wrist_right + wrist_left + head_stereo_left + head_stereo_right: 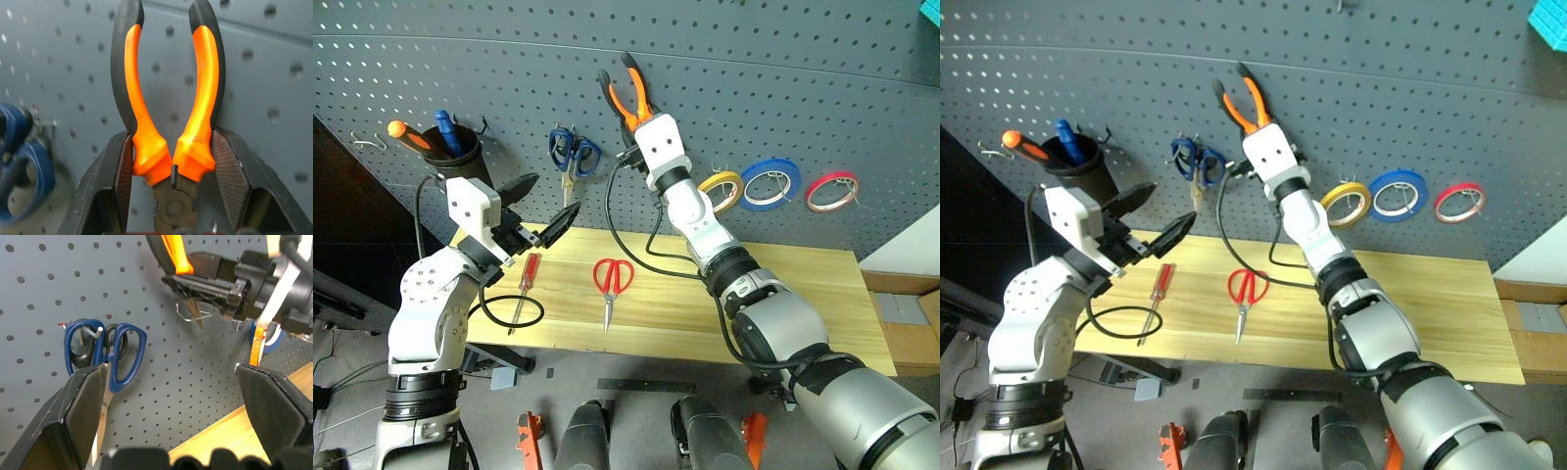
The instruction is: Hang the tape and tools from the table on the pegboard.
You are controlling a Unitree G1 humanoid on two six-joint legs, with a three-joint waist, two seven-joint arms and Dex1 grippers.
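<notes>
Right wrist view: pliers (168,122) handles-up against pegboard (274,63), right fingers (227,171) clamped on them.

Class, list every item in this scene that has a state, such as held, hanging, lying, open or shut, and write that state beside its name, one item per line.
pliers: held in the right gripper, handles up against the pegboard
left gripper: open, empty
red-handled scissors: lying shut on the table
red-handled screwdriver: lying on the table
yellow tape: hanging on the pegboard
blue tape: hanging
red tape: hanging
blue-handled scissors: hanging on a hook
</notes>
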